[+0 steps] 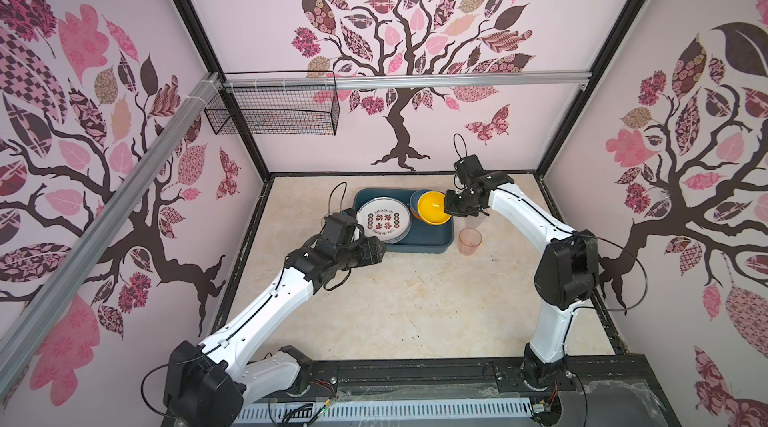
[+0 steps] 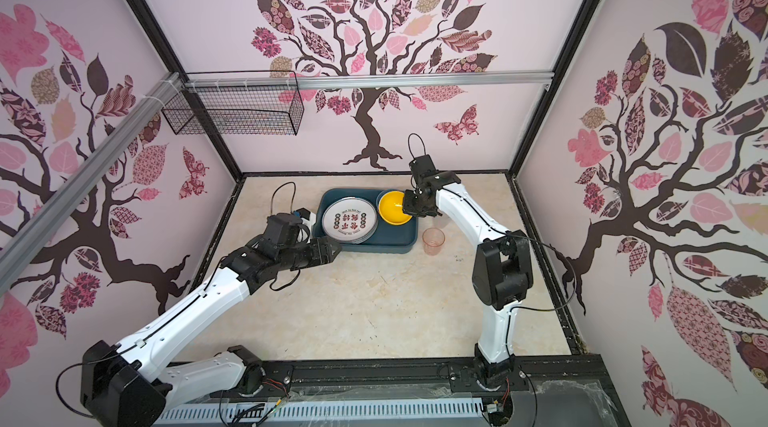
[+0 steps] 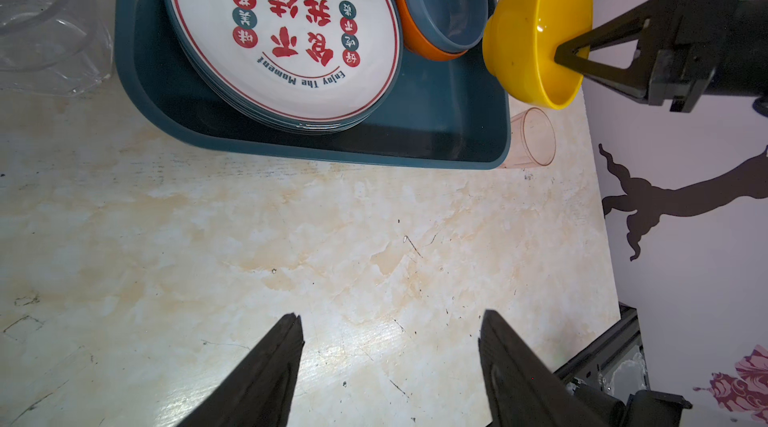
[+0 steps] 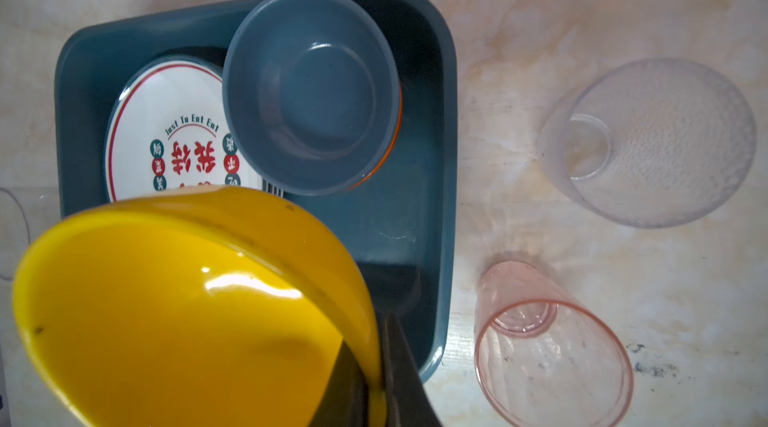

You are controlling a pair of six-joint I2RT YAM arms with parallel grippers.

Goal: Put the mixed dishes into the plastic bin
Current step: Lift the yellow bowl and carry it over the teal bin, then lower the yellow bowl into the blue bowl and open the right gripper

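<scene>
The teal plastic bin (image 1: pixel 441 244) holds a stack of white printed plates (image 1: pixel 383 219) and a blue bowl (image 4: pixel 311 88) nested in an orange bowl (image 3: pixel 419 47). My right gripper (image 4: pixel 370 346) is shut on the rim of a yellow bowl (image 1: pixel 432 205), which hangs tilted over the bin's right part. A pinkish cup (image 1: pixel 470 241) stands on the table by the bin's front right corner. A clear cup (image 4: pixel 665 142) stands to the right of the bin, and another clear cup (image 3: pixel 41 22) to its left. My left gripper (image 3: pixel 392 315) hovers open and empty over bare table near the bin's front left corner.
A black wire mesh basket (image 1: pixel 274 111) hangs from the rail at the back left. Patterned walls enclose the table on three sides. The marbled tabletop (image 1: pixel 415 304) stretches in front of the bin, between the two arms.
</scene>
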